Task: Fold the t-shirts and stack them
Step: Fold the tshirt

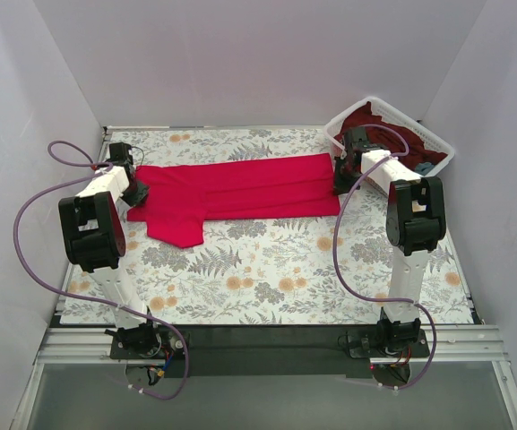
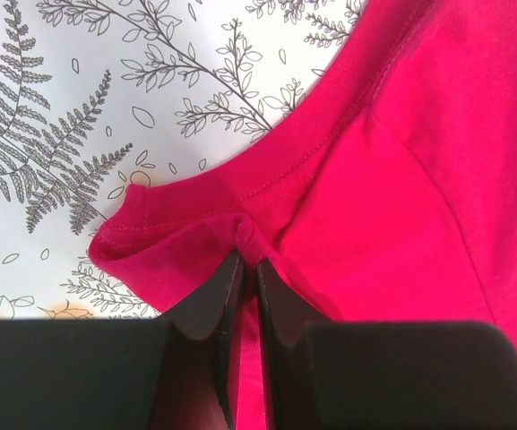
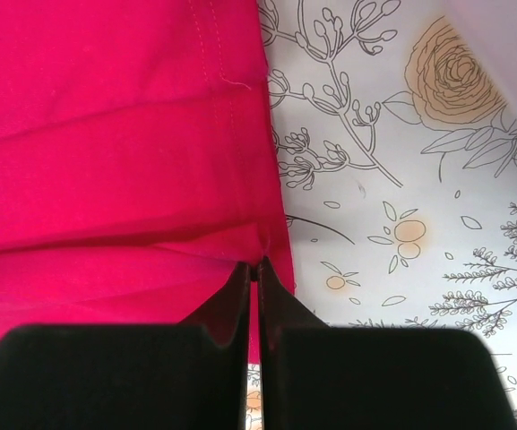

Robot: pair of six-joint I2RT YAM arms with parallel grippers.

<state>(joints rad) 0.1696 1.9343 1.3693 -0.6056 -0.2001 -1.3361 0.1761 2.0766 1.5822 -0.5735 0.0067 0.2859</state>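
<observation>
From above, the plain crimson-red cloth t-shirt [image 1: 240,190] lies as a long band across mid-frame on the flowered table cover [image 1: 267,278]. The left gripper [image 1: 135,193] and the right gripper [image 1: 341,184] are at its two ends, their tips hard to see. At upper right, a white mesh basket [image 1: 437,148] half hides a dark maroon shirt [image 1: 374,125].

Left wrist view: the fingers [image 2: 213,305] pinch a small red fold near the collar seam.

Right wrist view: the fingers [image 3: 227,305] are pressed together on the hem edge.
</observation>
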